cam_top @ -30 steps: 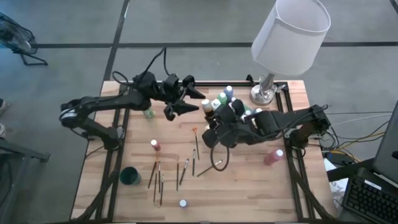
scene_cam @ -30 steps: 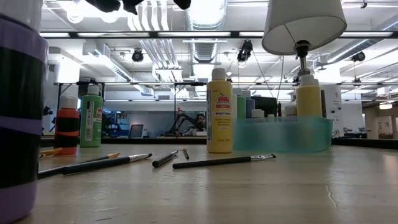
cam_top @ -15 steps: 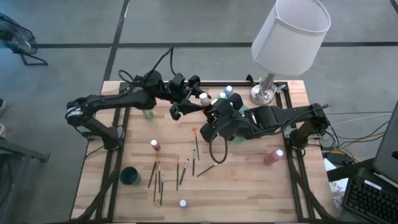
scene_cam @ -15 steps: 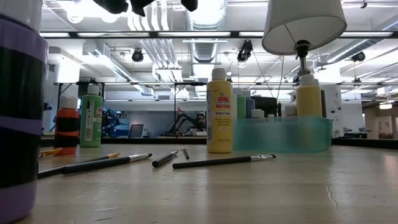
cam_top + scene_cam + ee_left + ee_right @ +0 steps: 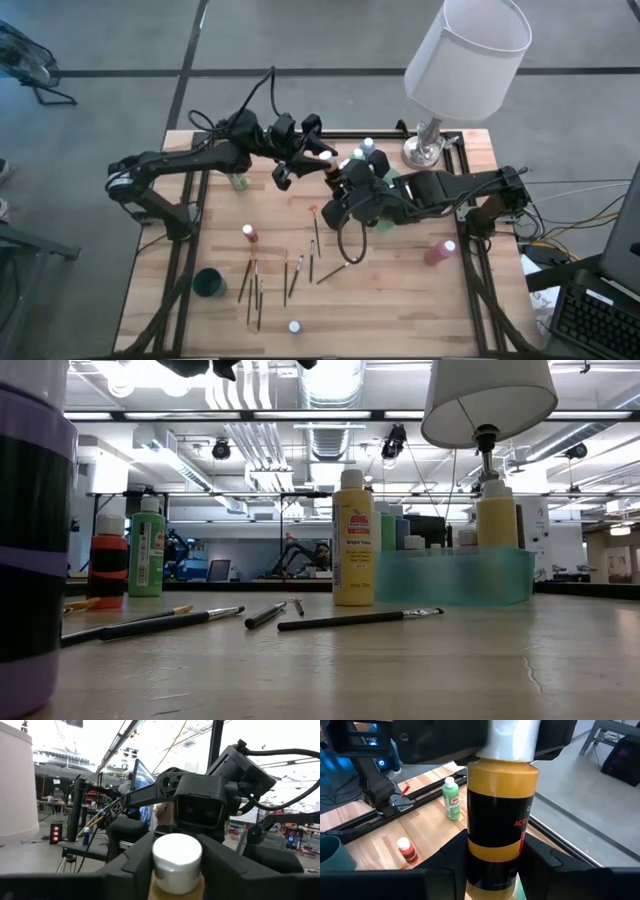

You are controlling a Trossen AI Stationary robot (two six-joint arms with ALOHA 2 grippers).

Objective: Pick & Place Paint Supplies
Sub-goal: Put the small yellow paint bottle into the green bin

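One wooden tabletop [image 5: 400,300] carries everything, with a white-shaded lamp [image 5: 467,50] at its far right corner. Both arms meet in the air over the far middle of the tabletop, just beside a see-through green tray [image 5: 455,575] that sits near the far edge. The right gripper [image 5: 502,865] clamps the body of a mustard-yellow paint bottle [image 5: 502,810] with a black label, one finger on each side. The left gripper [image 5: 177,865] sits at the top of that same bottle, its jaws drawn in narrow against the white cap [image 5: 177,855], so both appear to hold it at once. That looks like a handover, or a shared grip before the bottle goes down. Several bottles [image 5: 362,150] already stand in the tray, so part of the sorting seems done. Much is left: a green bottle [image 5: 238,181] stands toward the far left, and a red bottle [image 5: 249,232] is near the middle left. A pink bottle [image 5: 440,252] stands near the right edge, and a small capped bottle [image 5: 294,327] near the front edge. From table height a yellow bottle [image 5: 352,540] stands just outside the tray. A dark green cup [image 5: 209,283] waits toward the front left corner with nothing visible in it. Several thin brushes [image 5: 253,285] lie loose on the wood between the cup and the middle. By my judgement the task is under halfway done, with no brushes gathered yet.
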